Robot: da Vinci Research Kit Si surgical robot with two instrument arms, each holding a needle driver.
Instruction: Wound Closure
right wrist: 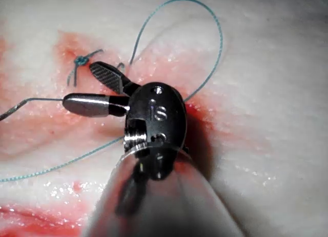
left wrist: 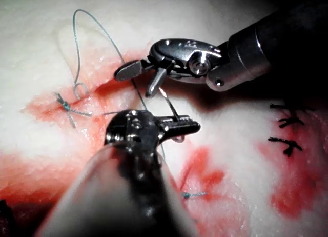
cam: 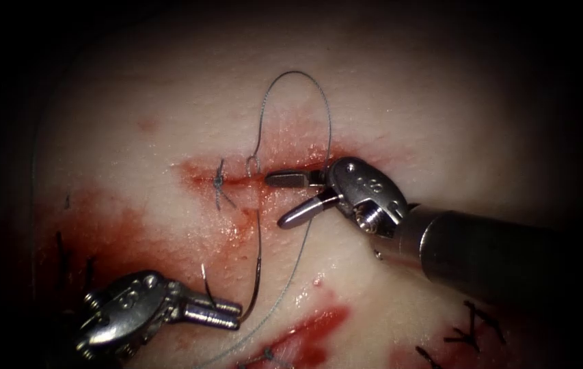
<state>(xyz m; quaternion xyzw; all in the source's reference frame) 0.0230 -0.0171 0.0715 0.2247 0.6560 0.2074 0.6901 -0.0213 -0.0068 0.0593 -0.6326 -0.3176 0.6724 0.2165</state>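
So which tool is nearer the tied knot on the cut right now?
Right. The right tool, jaws open and empty, sits on the cut just right of the knot. The left tool holds the needle well below it.

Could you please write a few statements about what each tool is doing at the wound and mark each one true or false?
1. The left arm's steel pincer is shut on the dark curved needle. True.
2. The right arm's steel pincer grips the needle. False: its jaws stand open over the cut and hold nothing.
3. A tied blue-grey knot sits on the red cut, to the left of the right pincer. True.
4. The thin grey-blue thread lies flat and straight along the cut. False: it rises in a tall loop above the cut on the pale pork tissue.
5. The needle is buried in the tissue. False: it lies free below the cut, held near one end.
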